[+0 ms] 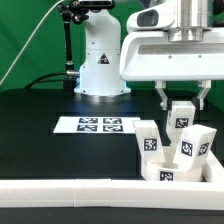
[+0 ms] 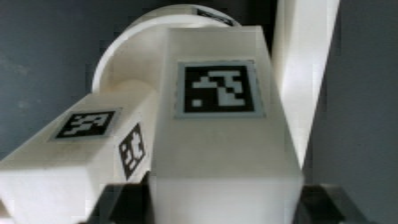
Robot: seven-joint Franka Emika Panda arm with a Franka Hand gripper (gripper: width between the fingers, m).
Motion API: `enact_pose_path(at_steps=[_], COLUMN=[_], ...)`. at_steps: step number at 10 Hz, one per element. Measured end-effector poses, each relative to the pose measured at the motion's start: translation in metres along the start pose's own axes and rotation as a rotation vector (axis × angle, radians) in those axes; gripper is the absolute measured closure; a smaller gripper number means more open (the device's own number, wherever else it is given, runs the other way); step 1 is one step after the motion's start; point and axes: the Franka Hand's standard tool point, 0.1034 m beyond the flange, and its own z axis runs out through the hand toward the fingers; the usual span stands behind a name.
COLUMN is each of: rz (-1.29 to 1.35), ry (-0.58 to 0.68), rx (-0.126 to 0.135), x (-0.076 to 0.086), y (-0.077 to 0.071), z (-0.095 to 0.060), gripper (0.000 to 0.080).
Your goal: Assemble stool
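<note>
- Exterior view: bright, even light from above; the white parts near blown out against the dark worktop (image 1: 40, 150), which carries a soft sheen.
- Wrist view: dimmer, soft, slightly blurred; the leg (image 2: 205, 130) looms, its edges grey-shaded.

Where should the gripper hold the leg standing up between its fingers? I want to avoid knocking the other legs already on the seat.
Grip the upright leg near its upper end, across its two flat side faces, coming straight down from above. It is held vertical over the seat disc, and two other legs crowd its lower part, so only the top is free. The gripper already straddles it there.
</note>
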Motion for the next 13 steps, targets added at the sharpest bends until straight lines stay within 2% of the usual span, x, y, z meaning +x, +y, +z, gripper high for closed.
enact_pose_path(at_steps=[3,6,8,13], rz=[-0.001,-0.008,-0.012,-0.020], ry=[0.003,0.007,0.035,0.032], rx=[0.000,-0.004,-0.001,-0.005], x=[0.002,0.005,0.009,0.001], y=[0.000,0.008,0.005,0.002], z=[-0.001,0.000,0.001,0.010], gripper=[0.0463,0.0463,0.0463,0.0463])
